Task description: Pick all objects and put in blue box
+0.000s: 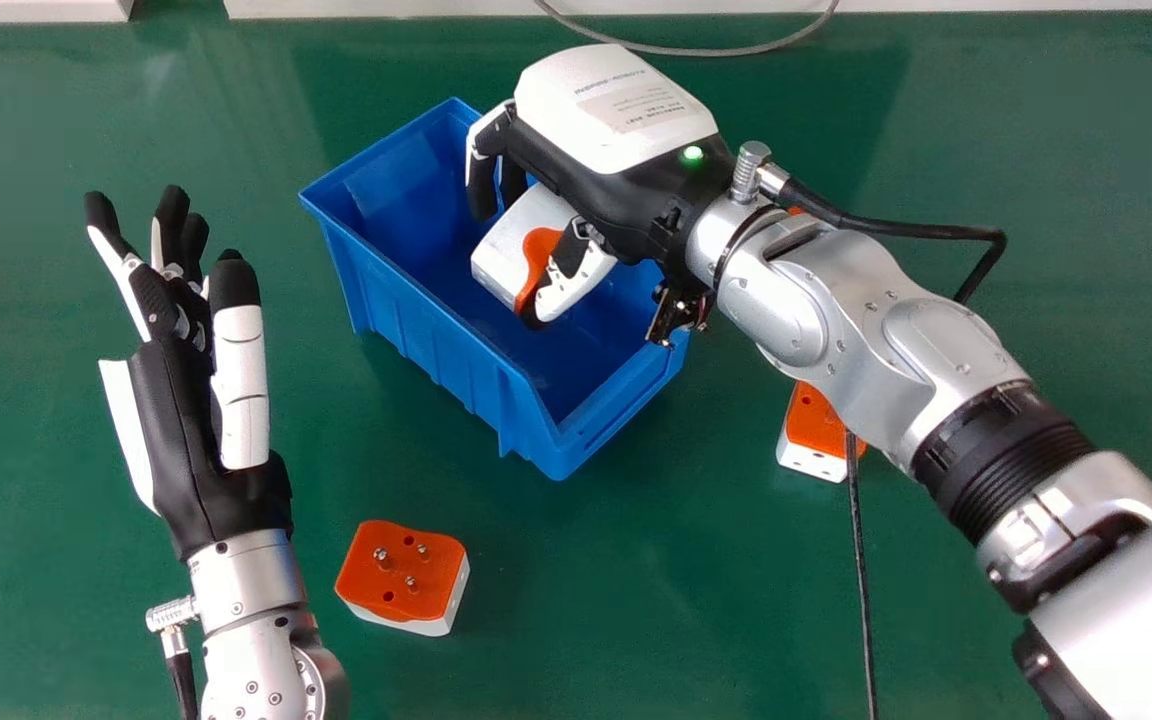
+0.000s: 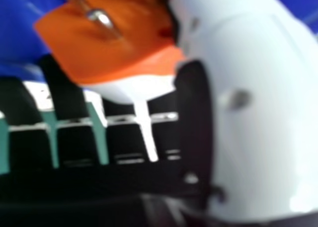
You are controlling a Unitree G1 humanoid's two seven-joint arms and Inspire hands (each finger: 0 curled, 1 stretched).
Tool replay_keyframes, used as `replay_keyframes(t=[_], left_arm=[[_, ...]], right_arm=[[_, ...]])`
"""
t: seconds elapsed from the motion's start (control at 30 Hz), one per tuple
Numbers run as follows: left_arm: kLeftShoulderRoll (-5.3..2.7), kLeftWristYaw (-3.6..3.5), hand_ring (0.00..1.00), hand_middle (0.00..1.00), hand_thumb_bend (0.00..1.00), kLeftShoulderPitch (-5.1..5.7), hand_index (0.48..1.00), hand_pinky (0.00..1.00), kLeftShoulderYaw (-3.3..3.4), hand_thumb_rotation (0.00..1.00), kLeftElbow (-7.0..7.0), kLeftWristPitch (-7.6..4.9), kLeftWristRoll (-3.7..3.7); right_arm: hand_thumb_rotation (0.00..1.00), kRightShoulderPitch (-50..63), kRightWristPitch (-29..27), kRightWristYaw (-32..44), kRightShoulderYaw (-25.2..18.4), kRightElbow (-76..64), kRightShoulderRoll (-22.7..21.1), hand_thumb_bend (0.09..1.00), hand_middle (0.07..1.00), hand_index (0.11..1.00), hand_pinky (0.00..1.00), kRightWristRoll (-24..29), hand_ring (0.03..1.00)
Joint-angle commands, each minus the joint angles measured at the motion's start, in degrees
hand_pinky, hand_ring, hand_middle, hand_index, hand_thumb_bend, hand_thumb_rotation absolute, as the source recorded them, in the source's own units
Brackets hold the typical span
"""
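I see a green tabletop (image 1: 1086, 150), softly shaded, with white strips (image 1: 416, 9) beyond its far edge and a grey cable (image 1: 676, 50) curving at the far side.

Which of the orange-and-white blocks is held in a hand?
The block in the right hand, at the blue box; the others lie outside the box.

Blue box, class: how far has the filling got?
Done: one block is lifted, not yet released. In hand: the right hand holds it over the blue box. Remaining: a block by the left wrist, another beside the right forearm; orange behind it may be a third.
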Motion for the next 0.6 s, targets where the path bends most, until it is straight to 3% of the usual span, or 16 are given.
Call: replay_keyframes(t=[0.0,0.2,0.27,0.4,0.43,0.57], left_arm=[[0.69,0.36,0.96,0.96,0.78,-0.60,0.962,0.90,-0.29,0.84,-0.32,-1.29,1.02],[1.19,2.49,0.95,0.96,0.77,-0.76,0.961,0.89,-0.25,0.85,0.34,-2.01,3.11],[1.34,2.82,0.95,0.96,0.76,-0.74,0.959,0.89,-0.23,0.86,0.49,-2.22,3.52],[1.56,3.29,0.95,0.96,0.75,-0.48,0.959,0.88,-0.35,0.87,0.50,-2.15,3.97],[1.51,3.18,0.95,0.96,0.75,-0.44,0.959,0.88,-0.38,0.87,0.48,-2.18,3.75],[1.52,2.99,0.95,0.96,0.74,-0.27,0.959,0.88,-0.48,0.87,0.39,-2.25,3.46]], right_arm=[[0.00,-0.3,-0.8,-0.8,1.7,1.8,0.1,0.491,0.528,0.532,0.30,-1.4,0.432],[0.00,-1.0,0.0,0.1,5.1,6.9,2.1,0.493,0.529,0.526,0.31,-3.2,0.434],[0.00,-0.6,-0.4,-1.7,6.3,8.0,2.6,0.495,0.533,0.520,0.32,-3.9,0.437],[0.00,0.7,-1.0,-7.2,9.3,8.4,2.5,0.495,0.529,0.524,0.32,-6.6,0.433],[0.00,1.0,-0.5,-7.3,9.9,7.9,2.3,0.495,0.529,0.524,0.32,-7.1,0.433],[0.00,1.8,2.0,-0.7,10.7,3.5,1.2,0.493,0.520,0.539,0.31,-7.1,0.432]])
